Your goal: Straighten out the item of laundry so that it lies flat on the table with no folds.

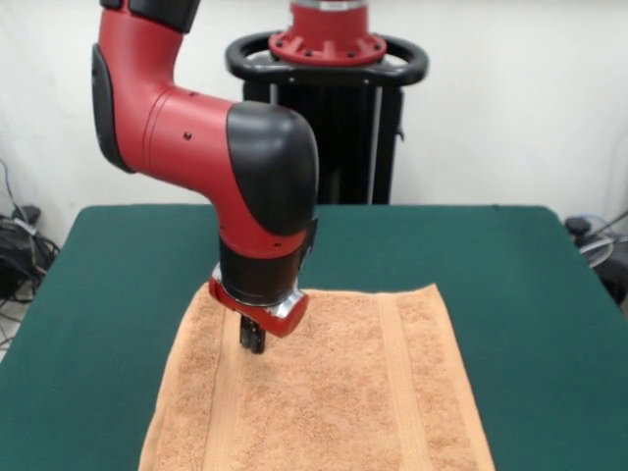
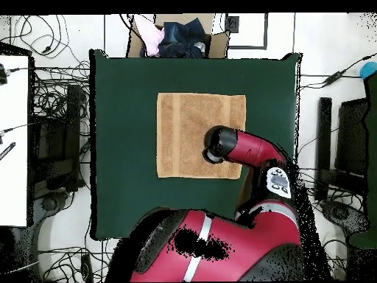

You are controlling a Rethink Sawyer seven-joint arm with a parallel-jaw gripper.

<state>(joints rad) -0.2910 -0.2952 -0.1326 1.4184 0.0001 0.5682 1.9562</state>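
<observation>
On the green surface [image 1: 88, 294] my towel [image 1: 334, 392] lies spread out near the middle, its two woven bands running straight and no folds showing. Toward the band on my right, my claw [image 1: 252, 340] points down at the cloth; it is closed and grips nothing.

We see a cardboard box [image 2: 180, 35] holding dark and pink clothes [image 2: 177, 38] beyond the green surface's edge, and tangled cables [image 2: 51, 140] on the floor beside it
</observation>
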